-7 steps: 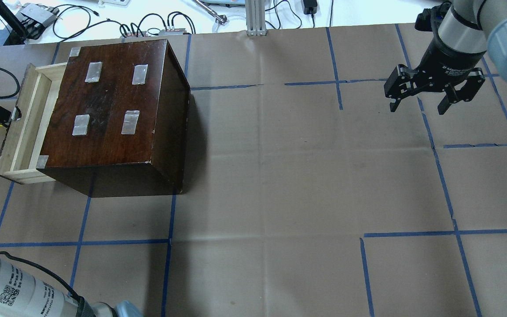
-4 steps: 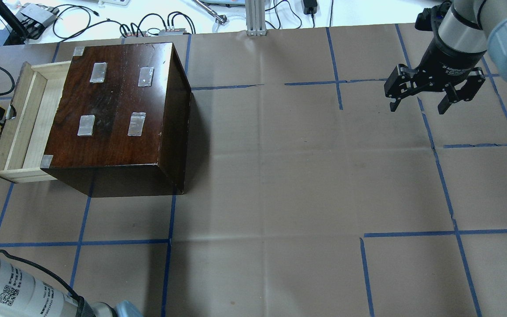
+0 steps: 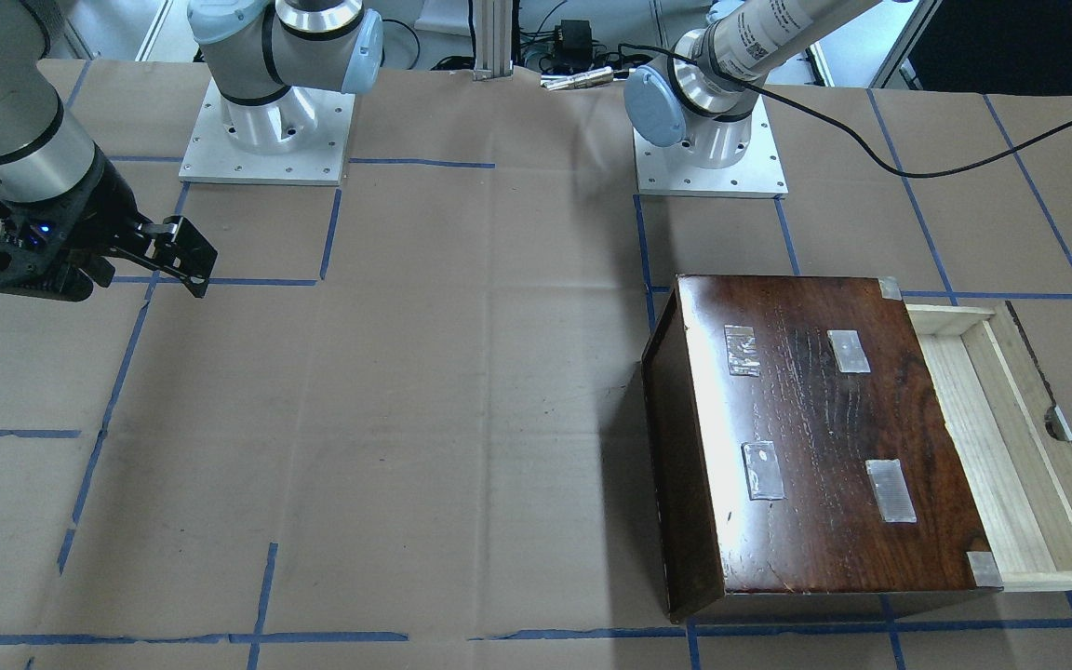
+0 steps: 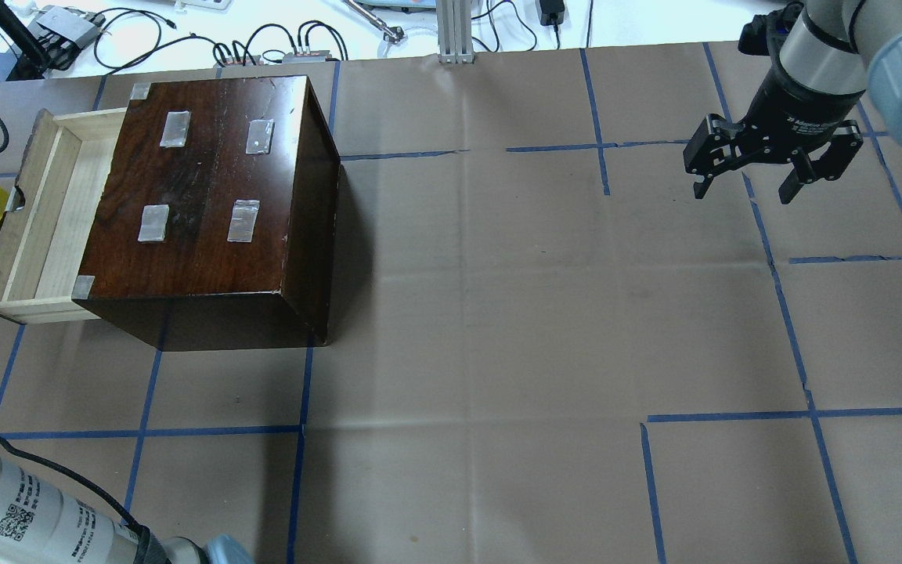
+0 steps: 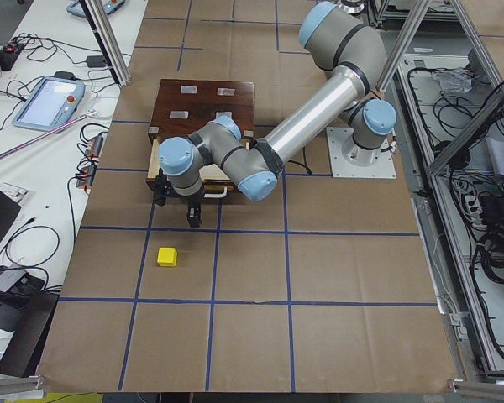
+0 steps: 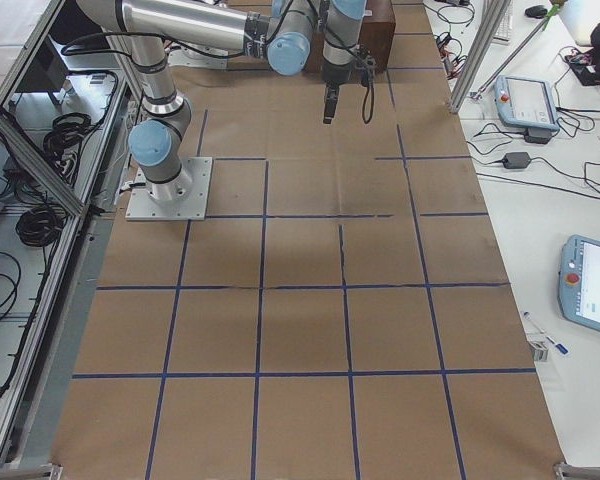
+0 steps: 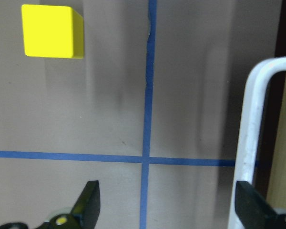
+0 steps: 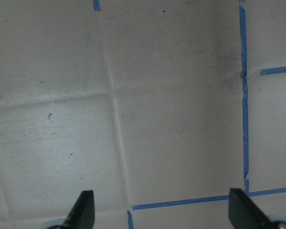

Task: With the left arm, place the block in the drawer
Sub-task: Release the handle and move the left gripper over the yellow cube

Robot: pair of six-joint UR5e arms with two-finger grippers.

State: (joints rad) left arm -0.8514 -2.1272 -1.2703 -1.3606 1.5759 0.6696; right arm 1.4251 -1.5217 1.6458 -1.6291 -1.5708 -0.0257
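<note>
Left claw spread, empty; right claw spread, hovering.

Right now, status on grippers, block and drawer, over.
Left gripper open, empty, beside the pull. Right gripper open, empty. Block on table, not grasped. Drawer open; nothing between left gripper and block.

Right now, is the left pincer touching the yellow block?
Apart. The left wrist view shows the block lying by itself, with a wide gap between it and the open left pincer.

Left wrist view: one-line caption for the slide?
Open left tool next to the drawer pull; yellow block sits apart on the table, not yet picked up.
</note>
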